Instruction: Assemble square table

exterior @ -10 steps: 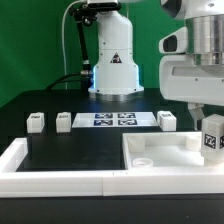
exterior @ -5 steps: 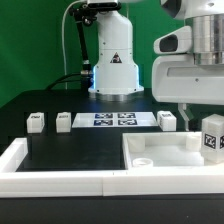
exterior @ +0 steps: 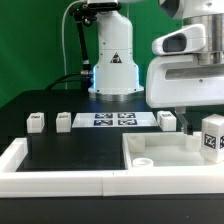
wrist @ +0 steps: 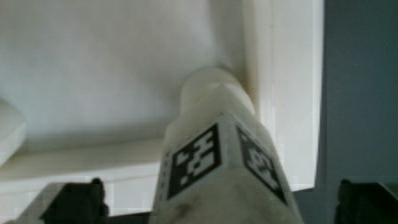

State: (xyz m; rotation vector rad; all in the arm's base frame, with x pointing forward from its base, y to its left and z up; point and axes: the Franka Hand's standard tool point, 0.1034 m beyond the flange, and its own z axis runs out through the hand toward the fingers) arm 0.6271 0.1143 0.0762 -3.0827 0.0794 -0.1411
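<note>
Jaws released astride upright leg [exterior: 210, 136] on tabletop [exterior: 160, 166], frame right; clipping it on lift-off could topple it.

I see the square tabletop [exterior: 160, 158] lying near, at the exterior view's right, against the near rim [exterior: 60, 181]. 1 leg [exterior: 211, 136] stands upright in its near right corner. Farther back a row runs from that view's left to right: the leftmost leg [exterior: 36, 122], a 2nd leg [exterior: 64, 121] just beside it, the marker board [exterior: 113, 119], then a 3rd leg [exterior: 167, 119]. The robot base [exterior: 115, 65] sits behind the board.
</note>
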